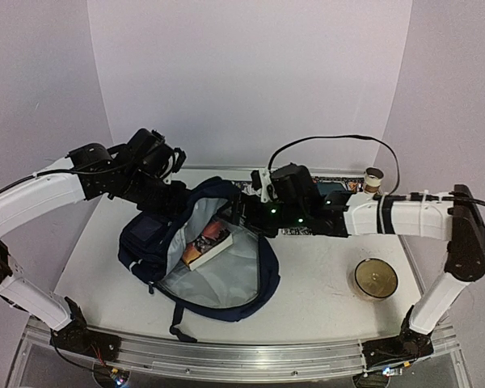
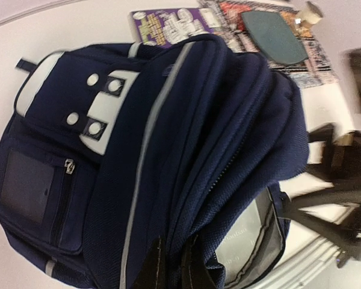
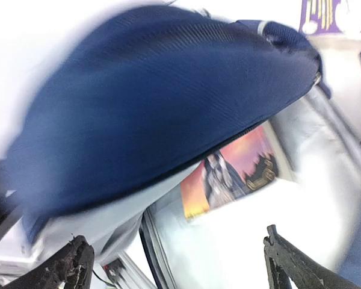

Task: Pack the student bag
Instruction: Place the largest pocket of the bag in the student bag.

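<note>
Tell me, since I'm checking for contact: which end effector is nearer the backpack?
Left. The left end effector grips the backpack by its flap; the right end effector hangs open over its mouth.

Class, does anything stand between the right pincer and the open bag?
Nothing visible does. The right pincer hangs open at the mouth of the bag. The left pincer holds the bag's upper side up, and a book lies inside.

A blurred flap of the student bag point(image 3: 138, 102) hides part of the book point(image 3: 231, 177).
</note>
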Action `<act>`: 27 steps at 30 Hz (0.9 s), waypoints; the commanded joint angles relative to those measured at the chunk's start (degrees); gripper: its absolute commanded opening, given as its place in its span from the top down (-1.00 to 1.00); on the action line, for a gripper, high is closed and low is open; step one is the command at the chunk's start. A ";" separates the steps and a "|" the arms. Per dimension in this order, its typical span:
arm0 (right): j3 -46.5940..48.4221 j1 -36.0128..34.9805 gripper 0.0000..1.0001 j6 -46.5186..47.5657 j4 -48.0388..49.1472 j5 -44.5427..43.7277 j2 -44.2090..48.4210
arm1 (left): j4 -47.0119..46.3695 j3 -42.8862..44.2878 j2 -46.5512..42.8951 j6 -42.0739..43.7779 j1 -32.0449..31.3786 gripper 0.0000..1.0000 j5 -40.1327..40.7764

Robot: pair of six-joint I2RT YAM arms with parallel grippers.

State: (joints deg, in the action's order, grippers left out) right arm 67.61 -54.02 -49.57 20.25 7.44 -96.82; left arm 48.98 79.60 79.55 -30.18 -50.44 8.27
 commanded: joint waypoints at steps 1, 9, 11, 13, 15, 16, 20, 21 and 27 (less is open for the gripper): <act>-3.45 1.95 -0.96 9.64 -6.24 -2.48 7.95 | 1.33 -4.63 -0.30 1.69 2.91 1.00 10.03; -0.80 13.47 -0.97 24.43 -10.67 -2.10 7.69 | 5.31 -12.44 0.99 2.56 4.14 1.00 15.50; 2.61 15.43 -0.96 31.06 -11.59 -1.82 3.79 | 6.54 -13.69 2.09 2.26 4.68 1.00 17.45; 7.33 16.52 -0.96 37.41 -13.56 -3.06 -0.24 | 7.50 -14.48 3.72 1.68 5.23 1.00 19.43; 12.90 16.78 -0.96 44.77 -16.06 -5.92 -5.97 | 8.44 -15.26 5.45 1.13 5.80 1.00 20.44; 15.46 16.86 -0.96 48.17 -17.22 -6.75 -8.67 | 8.61 -15.58 6.25 1.02 5.99 1.00 20.53; 24.83 17.20 -0.86 60.71 -20.12 -11.24 -18.60 | 8.93 -15.61 7.68 0.56 6.14 0.86 19.31; 26.42 17.32 -0.82 63.03 -20.92 -11.78 -20.29 | 8.95 -15.15 7.34 0.44 6.14 0.80 18.62; 36.49 17.60 -0.68 76.34 -24.93 -15.46 -30.67 | 8.76 -11.40 4.25 0.20 6.12 0.05 14.86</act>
State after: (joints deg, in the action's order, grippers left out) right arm 97.47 -36.64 13.36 0.39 -3.94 -123.16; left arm 54.94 65.05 86.86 -28.14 -45.30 22.84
